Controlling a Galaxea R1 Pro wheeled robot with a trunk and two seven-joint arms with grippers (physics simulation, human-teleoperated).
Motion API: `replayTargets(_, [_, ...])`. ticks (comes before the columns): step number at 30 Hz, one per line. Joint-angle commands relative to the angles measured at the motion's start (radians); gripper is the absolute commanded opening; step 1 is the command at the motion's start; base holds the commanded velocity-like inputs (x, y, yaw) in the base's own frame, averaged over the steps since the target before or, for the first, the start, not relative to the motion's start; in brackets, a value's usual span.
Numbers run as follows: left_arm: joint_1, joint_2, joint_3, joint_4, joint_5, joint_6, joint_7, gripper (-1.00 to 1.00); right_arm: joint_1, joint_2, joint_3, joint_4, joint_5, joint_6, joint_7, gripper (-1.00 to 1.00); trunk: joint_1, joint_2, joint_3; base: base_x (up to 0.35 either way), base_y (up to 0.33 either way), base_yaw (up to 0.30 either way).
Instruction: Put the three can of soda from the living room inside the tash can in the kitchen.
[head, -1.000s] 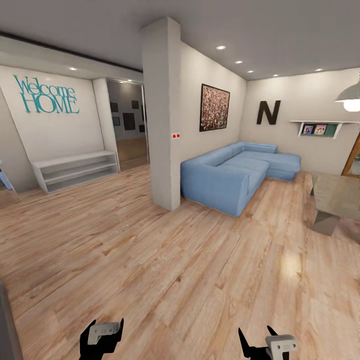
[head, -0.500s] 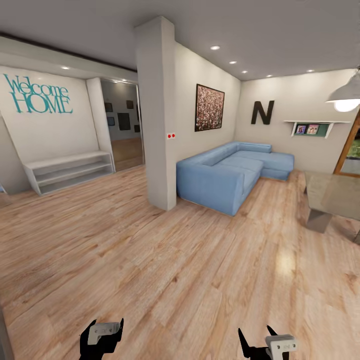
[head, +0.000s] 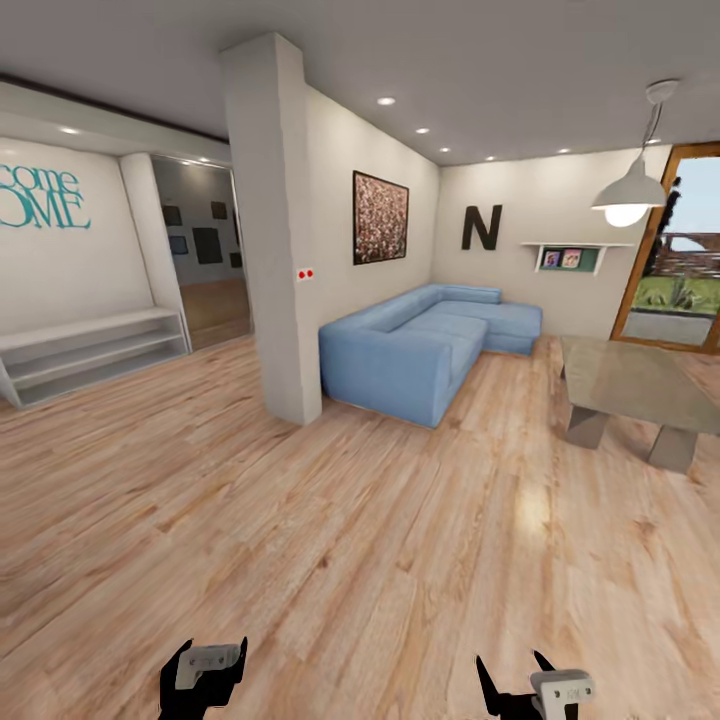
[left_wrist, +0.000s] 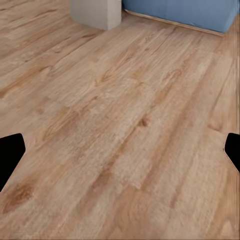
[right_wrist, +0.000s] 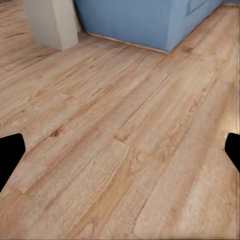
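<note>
Ahead, my head camera takes in the living room's sofa (head: 425, 345), low table (head: 640, 385), pillar (head: 272, 230) and partial wall lettering "come OME" (head: 40, 197), while both wrist views see plank floor (left_wrist: 125, 135) between my spread-open left gripper (head: 203, 668) and right gripper (head: 530, 680), both empty, no cans sighted.

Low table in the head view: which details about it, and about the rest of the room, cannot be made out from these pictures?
- Low table, head view: its right end is cut off by the picture's edge; no cans can be made out on the visible top.
- "Welcome HOME" lettering, head view: cut off by the left edge.
- Shelf pictures, head view: too small to read.
- Room behind the doorway, head view: partly hidden by the pillar.
</note>
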Motion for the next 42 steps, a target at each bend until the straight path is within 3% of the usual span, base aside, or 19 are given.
replayTargets(1, [0.0, 0.0, 0.0, 0.0, 0.0, 0.0, 0.0, 1.0, 0.0, 0.0, 0.0, 0.0, 0.0, 0.0, 0.0, 1.0, 0.0, 0.0, 0.001, 0.0, 0.0, -0.244])
replayTargets(42, [0.0, 0.0, 0.0, 0.0, 0.0, 0.0, 0.0, 1.0, 0.0, 0.0, 0.0, 0.001, 0.0, 0.0, 0.001, 1.0, 0.0, 0.0, 0.035, 0.0, 0.0, -0.233])
